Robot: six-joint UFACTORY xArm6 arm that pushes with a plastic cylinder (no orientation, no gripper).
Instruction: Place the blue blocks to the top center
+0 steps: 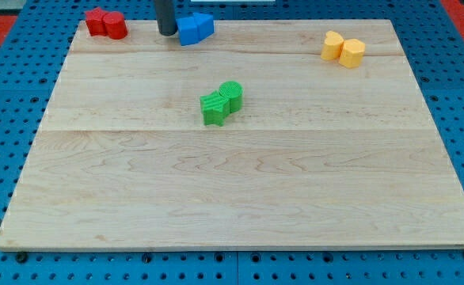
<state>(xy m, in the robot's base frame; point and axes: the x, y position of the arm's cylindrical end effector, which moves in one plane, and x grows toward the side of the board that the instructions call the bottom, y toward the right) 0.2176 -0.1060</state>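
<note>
Now | step: nudging blue blocks [194, 28] along top edge of counter [240, 198] toward centre | tool: bare rod, nothing grasped; my tip [167, 33] touching their left side | next: judged, short rightward push, keeping both together.

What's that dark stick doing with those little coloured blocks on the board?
It is a robot arm's rod. My tip sits just to the view's left of the two blue blocks, which lie together at the board's top edge, a little left of centre. The red, green and yellow blocks lie apart, untouched.
</note>
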